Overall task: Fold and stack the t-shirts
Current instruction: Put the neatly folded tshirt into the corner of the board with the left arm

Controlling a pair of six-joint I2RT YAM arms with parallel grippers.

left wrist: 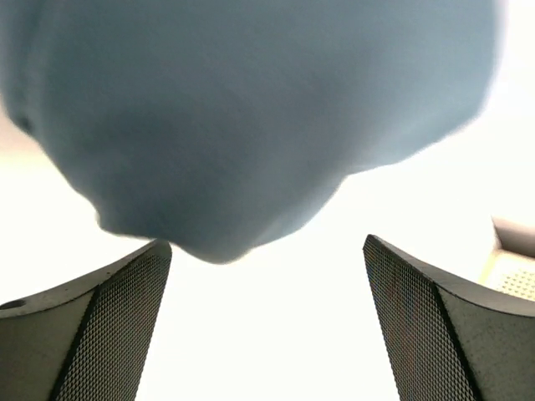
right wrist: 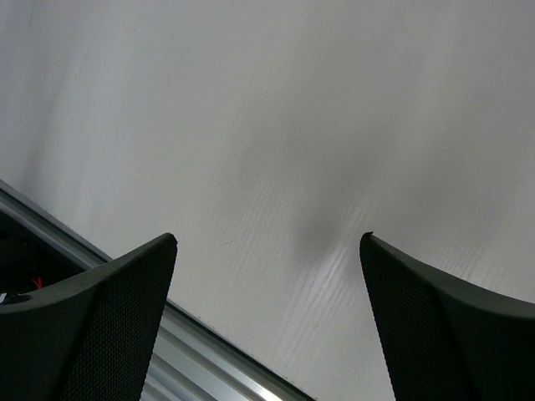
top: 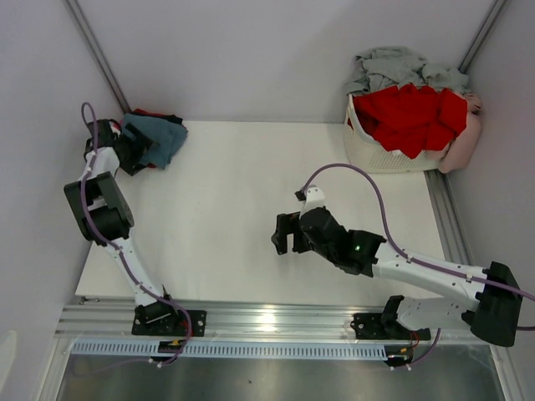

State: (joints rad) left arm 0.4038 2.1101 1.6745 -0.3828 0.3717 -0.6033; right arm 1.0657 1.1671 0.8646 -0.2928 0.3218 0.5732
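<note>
A folded slate blue-grey t-shirt (top: 160, 138) lies on top of a small stack at the table's far left corner, with a red one (top: 144, 112) and a black one (top: 171, 119) peeking out under it. My left gripper (top: 132, 150) is open at the stack's left edge; the blue-grey cloth (left wrist: 242, 117) fills the left wrist view just beyond the open jaws, not between them. My right gripper (top: 284, 234) is open and empty over the bare table middle (right wrist: 276, 167). More t-shirts, red (top: 410, 117) and pale grey (top: 393, 67), are heaped in the basket.
The white lattice basket (top: 372, 154) stands at the far right corner, with a pink shape (top: 464, 142) at its right side. A metal rail (top: 276, 317) runs along the table's near edge; it also shows in the right wrist view (right wrist: 209, 351). White walls close in the table.
</note>
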